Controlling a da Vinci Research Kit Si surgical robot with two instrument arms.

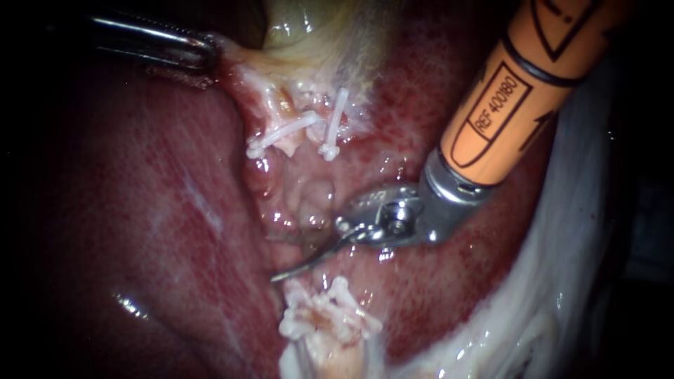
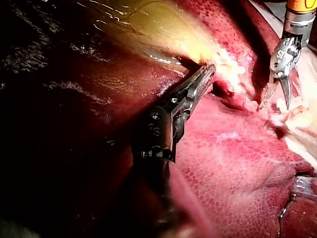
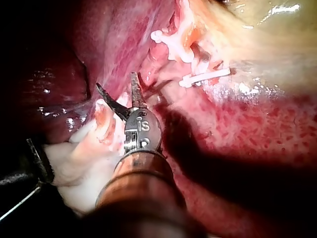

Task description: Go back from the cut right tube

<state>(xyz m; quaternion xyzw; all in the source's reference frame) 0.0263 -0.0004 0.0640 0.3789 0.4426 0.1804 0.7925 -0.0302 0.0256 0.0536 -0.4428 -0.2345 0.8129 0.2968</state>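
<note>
Between clipped stumps (image 1: 326, 316), right instrument (image 3: 117, 84) gapes; left instrument (image 2: 204, 77) grips gallbladder (image 2: 148, 25).

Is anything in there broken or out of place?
Only the tube is severed: one clipped end sits by the gallbladder, the other end lies apart, with the right instrument between them. Nothing looks spilled.

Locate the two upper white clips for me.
In the endoscope view the two upper white clips sit at upper centre across the pale tissue below the gallbladder, right of the left instrument and above the right instrument.
</note>
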